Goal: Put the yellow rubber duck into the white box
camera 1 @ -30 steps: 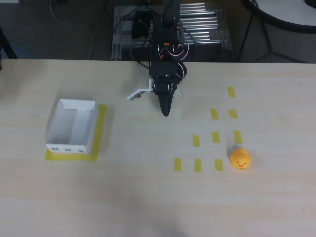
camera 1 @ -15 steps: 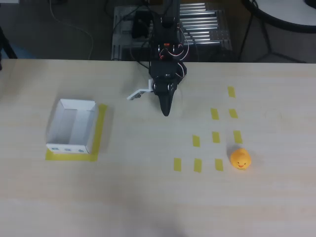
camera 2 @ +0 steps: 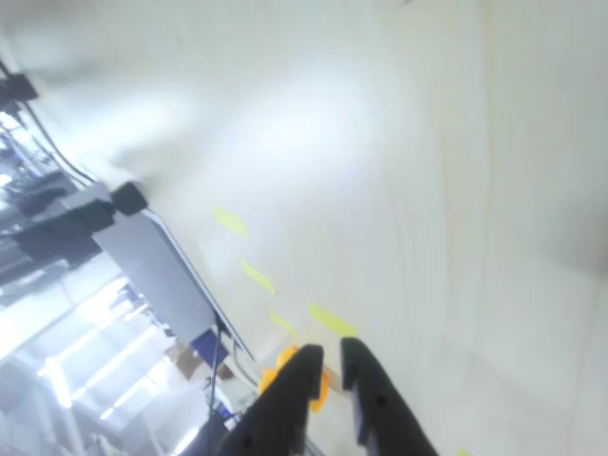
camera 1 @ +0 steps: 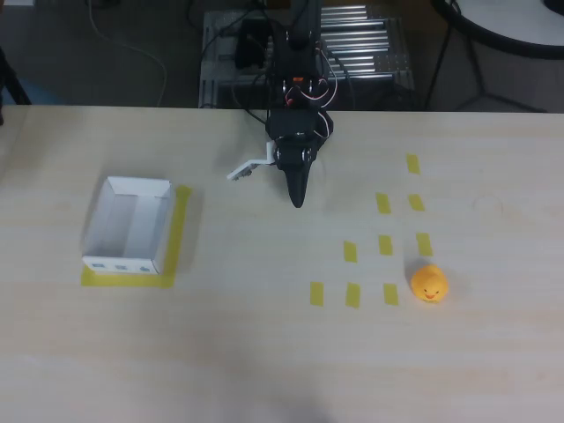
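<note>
My gripper (camera 1: 297, 199) at twelve o'clock overhead, jaws nearly together on nothing, yellow rubber duck (camera 1: 429, 285) at four o'clock (beside the tape marks (camera 1: 384, 244)), white box (camera 1: 129, 225) at nine.

Matt pale wood-grain table (camera 1: 264, 352), thin white cardboard box (camera 1: 129, 226), smooth prob. rubber duck (camera 1: 429, 285), black plastic jaws.

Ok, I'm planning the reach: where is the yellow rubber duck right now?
In the overhead view the yellow rubber duck sits on the table's right side, just right of the yellow tape marks.
</note>
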Controlling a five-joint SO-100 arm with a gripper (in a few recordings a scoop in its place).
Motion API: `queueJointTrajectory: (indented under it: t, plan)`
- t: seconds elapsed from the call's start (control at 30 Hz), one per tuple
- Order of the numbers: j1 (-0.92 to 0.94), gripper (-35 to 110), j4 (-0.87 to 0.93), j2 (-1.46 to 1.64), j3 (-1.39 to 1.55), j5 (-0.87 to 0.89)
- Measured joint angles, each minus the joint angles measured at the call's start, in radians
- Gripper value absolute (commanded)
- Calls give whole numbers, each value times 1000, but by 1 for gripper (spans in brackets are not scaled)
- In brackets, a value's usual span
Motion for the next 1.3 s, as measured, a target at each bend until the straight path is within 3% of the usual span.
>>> queueJointTrajectory:
  t: [0.2,0.3,0.5,0.7,0.9,1.3]
  plan:
    - [23,1,-150,-287,-166,-130]
    - [28,22,-160,-566,-448,-238]
    - [-48,40,48,-1134,-1120,-541]
    - [-192,53,314,-1637,-1681,-733]
    - [-334,57,518,-2045,-2121,-790]
    - [-486,59,604,-2563,-2517,-781]
